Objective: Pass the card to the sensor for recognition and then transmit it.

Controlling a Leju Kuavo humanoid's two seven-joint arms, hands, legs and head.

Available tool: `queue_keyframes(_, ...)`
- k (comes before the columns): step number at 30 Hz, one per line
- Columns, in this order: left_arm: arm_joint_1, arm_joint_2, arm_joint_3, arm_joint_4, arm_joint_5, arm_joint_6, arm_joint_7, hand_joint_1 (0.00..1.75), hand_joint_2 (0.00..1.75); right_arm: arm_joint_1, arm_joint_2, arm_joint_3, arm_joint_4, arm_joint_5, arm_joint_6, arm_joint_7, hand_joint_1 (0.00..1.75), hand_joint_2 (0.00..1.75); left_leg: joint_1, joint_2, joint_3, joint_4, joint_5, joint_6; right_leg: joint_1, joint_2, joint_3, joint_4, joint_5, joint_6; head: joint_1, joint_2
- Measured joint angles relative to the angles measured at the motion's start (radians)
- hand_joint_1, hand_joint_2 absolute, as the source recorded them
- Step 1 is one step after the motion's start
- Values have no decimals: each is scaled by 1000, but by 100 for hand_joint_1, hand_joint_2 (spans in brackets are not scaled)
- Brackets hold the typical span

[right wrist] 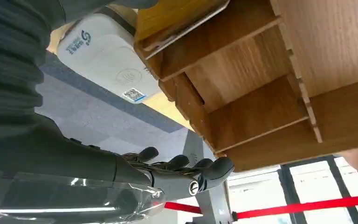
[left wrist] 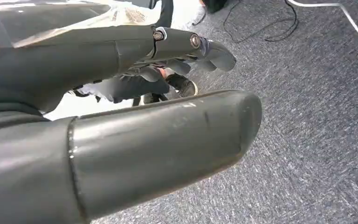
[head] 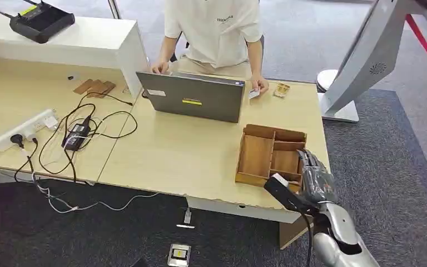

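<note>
— Any writing you can read?

— Very little. The white sensor (right wrist: 105,53) carries a blue logo with small lettering I cannot make out, a contactless wave mark and a QR label. The laptop (head: 197,97) has a yellow sticker on its lid and the person's shirt has a dark line of print, both too small to read.

— Where is the card?

— The card (head: 254,93) is in the person's hand (head: 259,84), at the far edge of the counter (head: 189,150), just right of the laptop. It is small and white. Its long axis seems to run roughly along that far edge, but I cannot tell which way it faces.

— And relative to the robot's hands?

— Well apart from the right hand (head: 317,178). That hand hangs at the near right corner of the counter, just beside the wooden tray (head: 272,131), with the tray lying between it and the card.

— Is it holding anything?

— No. In the right wrist view its fingers (right wrist: 214,169) reach out loosely, apart, with nothing in them. The sensor lies on the counter just beside one end of the tray. A thin pale flat piece (right wrist: 189,25) lies tilted in the tray compartment nearest the sensor. I cannot tell what it is.

— The left hand?

— The left hand (left wrist: 98,56) is over grey carpet, thumb and fingers spread, holding nothing.
</note>
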Motion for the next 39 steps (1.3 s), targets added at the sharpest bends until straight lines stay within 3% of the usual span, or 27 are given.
queue_keyframes(39, -19, 0, -11, -2, -26, -20, -3, 0, 0, -38, 37, 80, 102, 23, -35, -18, 0, 175, 0, 0, 0, 0, 0, 0, 0, 0, 0, 0, 0, 0, 0, 0)
